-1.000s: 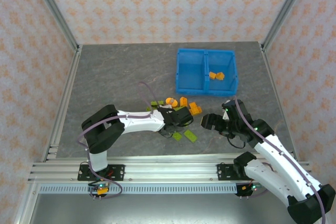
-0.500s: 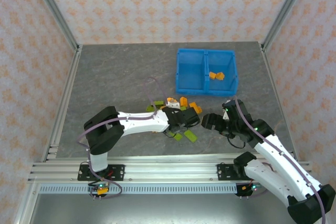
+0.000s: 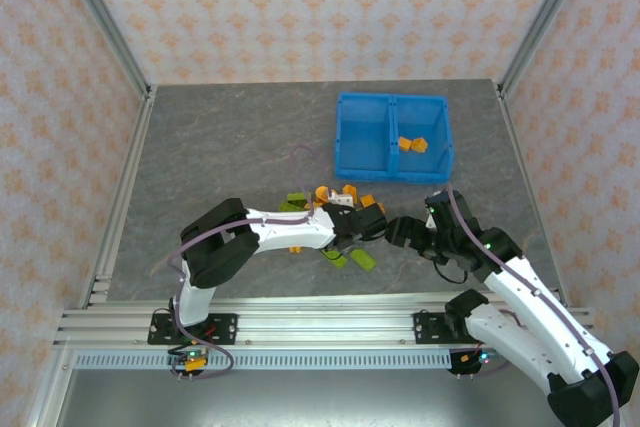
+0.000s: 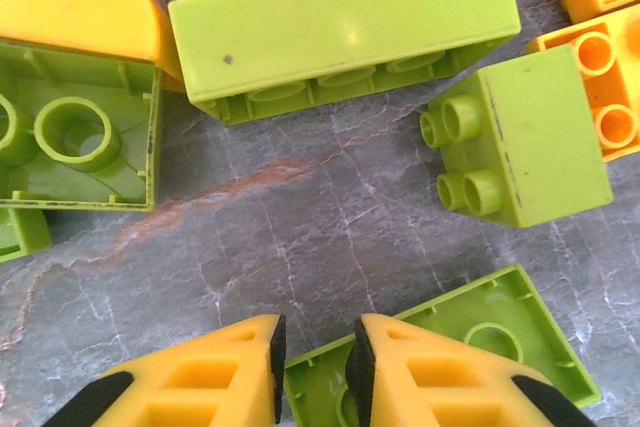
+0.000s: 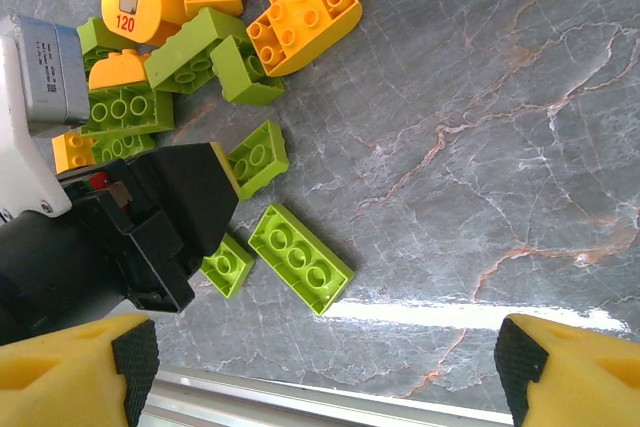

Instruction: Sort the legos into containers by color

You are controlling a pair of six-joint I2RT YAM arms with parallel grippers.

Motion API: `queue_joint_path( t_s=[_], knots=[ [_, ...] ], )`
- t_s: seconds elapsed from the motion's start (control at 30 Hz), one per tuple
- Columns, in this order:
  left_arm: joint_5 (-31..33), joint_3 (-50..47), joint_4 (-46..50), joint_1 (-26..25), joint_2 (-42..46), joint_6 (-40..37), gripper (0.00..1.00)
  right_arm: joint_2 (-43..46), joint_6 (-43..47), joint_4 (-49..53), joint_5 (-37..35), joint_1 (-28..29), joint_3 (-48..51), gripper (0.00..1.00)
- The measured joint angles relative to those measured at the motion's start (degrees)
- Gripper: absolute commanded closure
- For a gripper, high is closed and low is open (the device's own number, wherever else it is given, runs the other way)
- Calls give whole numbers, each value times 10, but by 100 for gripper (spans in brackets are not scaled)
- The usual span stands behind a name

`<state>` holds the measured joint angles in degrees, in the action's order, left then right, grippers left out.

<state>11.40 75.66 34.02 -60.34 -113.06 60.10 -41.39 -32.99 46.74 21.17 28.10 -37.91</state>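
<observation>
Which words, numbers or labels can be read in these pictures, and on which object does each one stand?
"120": on a small label on the rounded orange brick, seen from the right wrist.
Fine print on the grey block beside the bricks: too small to read.
No other text can be read.

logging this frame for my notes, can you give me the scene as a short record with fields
bin: blue, two compartments, beyond the pile
left compartment: no bricks visible
right compartment: two orange bricks
pile: green and orange bricks loose on the table
left jaws: shut on the edge of an upturned green brick
right jaws: wide open, holding nothing
</observation>
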Motion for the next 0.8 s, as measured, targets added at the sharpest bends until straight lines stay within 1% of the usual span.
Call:
queue_joint_path(
  t_s=[0.07, 0.13, 0.2, 0.23, 0.4, 0.5, 0.63, 0.73, 0.77, 0.8],
  knots=[
    [0, 0, 0, 0, 0, 0, 77, 0, 0, 0, 0, 0, 0, 11],
    [0, 0, 0, 0, 0, 2, 85, 0, 0, 0, 0, 0, 0, 11],
    [0, -1, -2, 0, 0, 3, 96, 0, 0, 0, -1, 0, 0, 11],
    [0, -1, -4, 0, 0, 5, 100, 0, 0, 0, -2, 0, 0, 11],
    [4, -3, -4, 3, 3, -2, 100, 0, 0, 0, -2, 0, 0, 11],
    [14, -20, 0, 11, 21, -12, 100, 0, 0, 0, -2, 0, 0, 11],
    [33, -38, 7, 26, 71, -34, 100, 0, 0, 0, -2, 0, 0, 11],
    [49, -43, 7, 27, 119, -53, 100, 0, -1, -1, -2, 0, 0, 11],
    [52, -47, 3, 27, 136, -63, 95, 0, -2, -1, -2, 0, 0, 11],
    [53, -51, -1, 27, 149, -78, 75, 0, -3, -1, -2, 0, 0, 11]
  ],
)
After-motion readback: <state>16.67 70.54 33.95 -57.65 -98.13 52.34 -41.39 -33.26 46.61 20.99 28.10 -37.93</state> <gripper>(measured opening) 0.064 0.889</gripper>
